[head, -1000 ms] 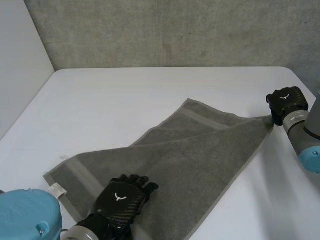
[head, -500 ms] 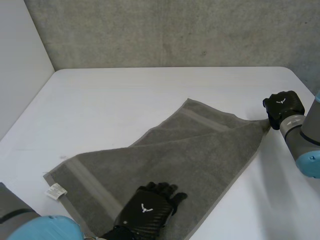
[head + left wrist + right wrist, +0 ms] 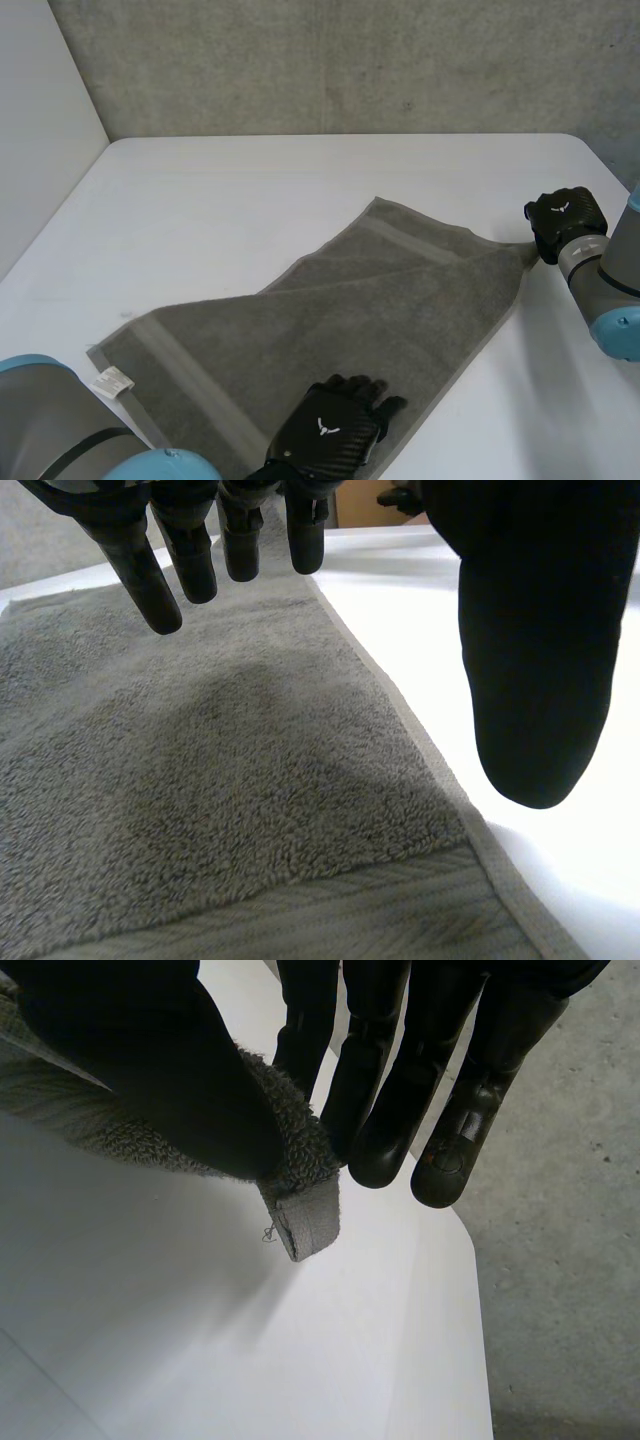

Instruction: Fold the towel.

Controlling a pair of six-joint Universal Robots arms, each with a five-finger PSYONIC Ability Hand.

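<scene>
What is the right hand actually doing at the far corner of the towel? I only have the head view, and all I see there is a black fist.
Observer: In its wrist view, the right hand pinches the towel corner between thumb and fingers. The hemmed tip pokes out past the thumb and seems lifted clear of the table.
Operator: And the other one, is it gripping anything?
Observer: No. The left hand has its fingers straight over the towel near its edge, and its thumb hangs just inside that edge, still over the towel.
</scene>
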